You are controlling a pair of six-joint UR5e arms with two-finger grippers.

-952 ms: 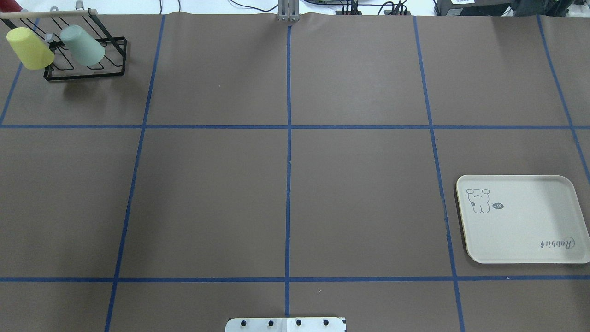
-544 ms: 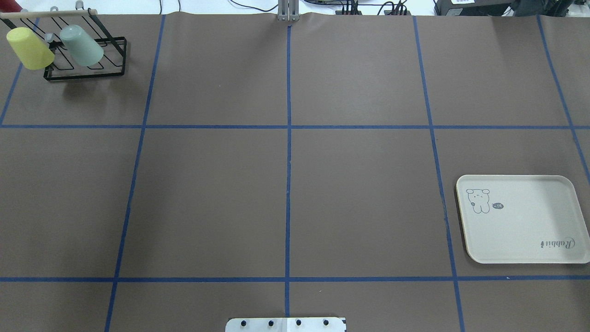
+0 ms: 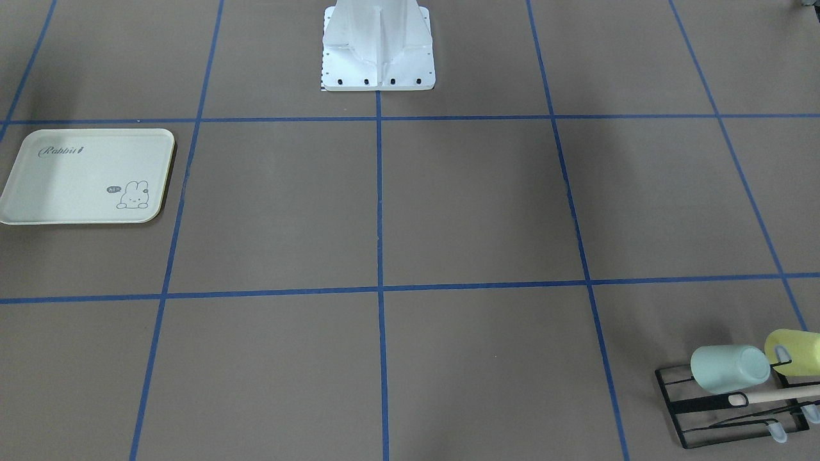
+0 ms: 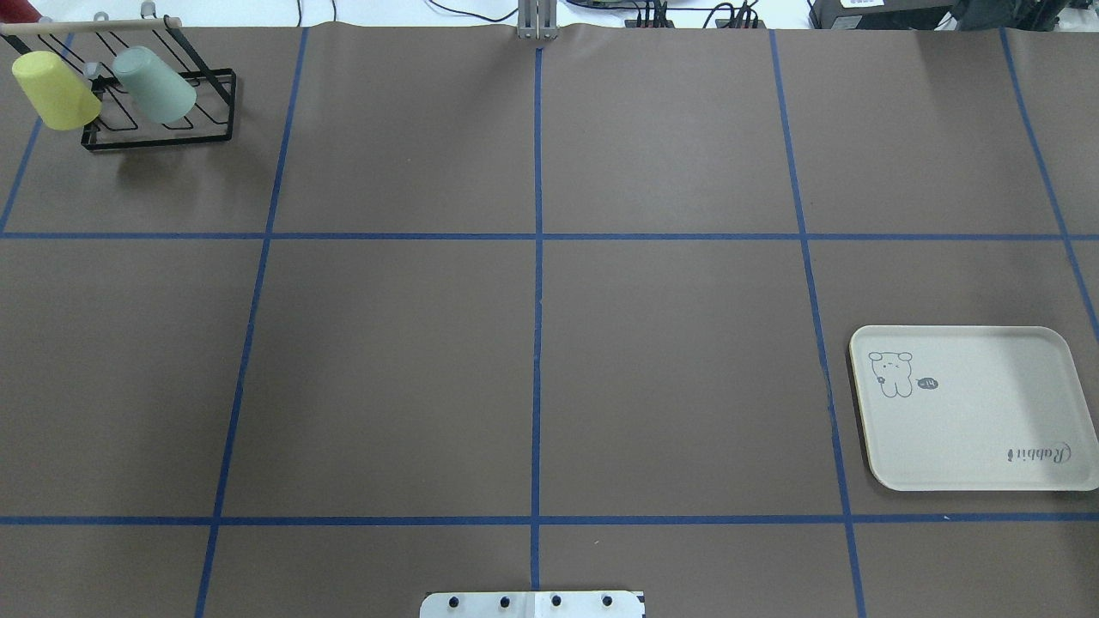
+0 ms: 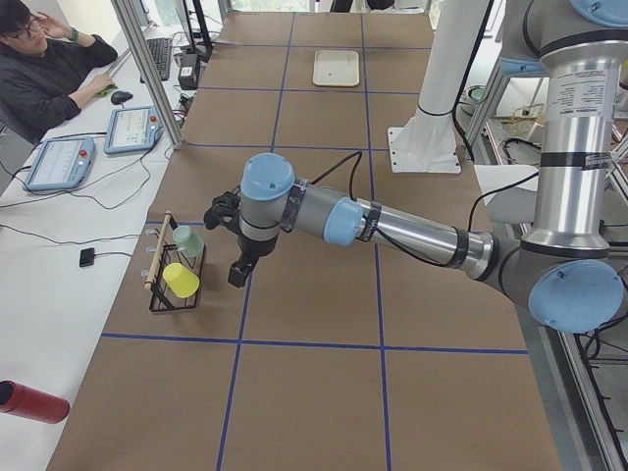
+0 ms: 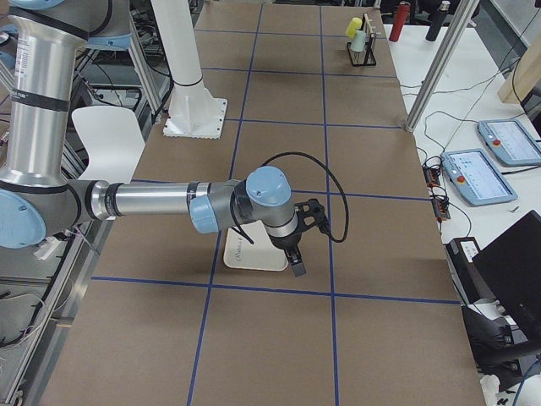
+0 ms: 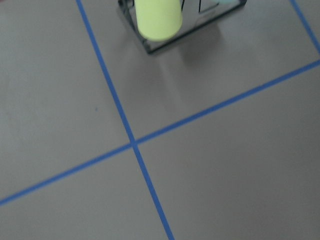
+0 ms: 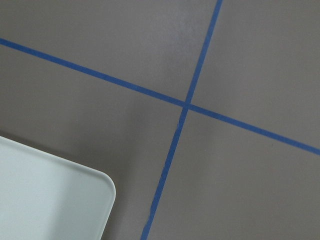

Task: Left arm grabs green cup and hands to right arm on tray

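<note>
Left tool (image 5: 236,275) hangs over the bench (image 4: 386,360) at the end of the outstretched left arm (image 5: 412,231). Only the side camera sees it, and its jaws stand wide open. The green cup (image 4: 154,83) is near the tool but apart from it, hung at a tilt on the black wire rack (image 4: 159,142) with the yellow cup (image 4: 56,90) just beside it. The left wrist camera looks down on the yellow cup and the rack's near corner, which suggests the tool is lined up nearer the wrong cup. Over the past second the overhead view shows nothing displaced: both cups, the rack and the tray (image 4: 970,429) lie where they did, and neither arm has entered that view. That points to a task barely begun, with the approach under way and the grasp, the hand-over and the placing all to come. Well apart from the left tool, at the bench's other end, the right tool (image 6: 297,266) hovers on the right arm (image 6: 152,201) by a corner of the tray, which carries nothing. Its jaws likewise stand wide open.
</note>
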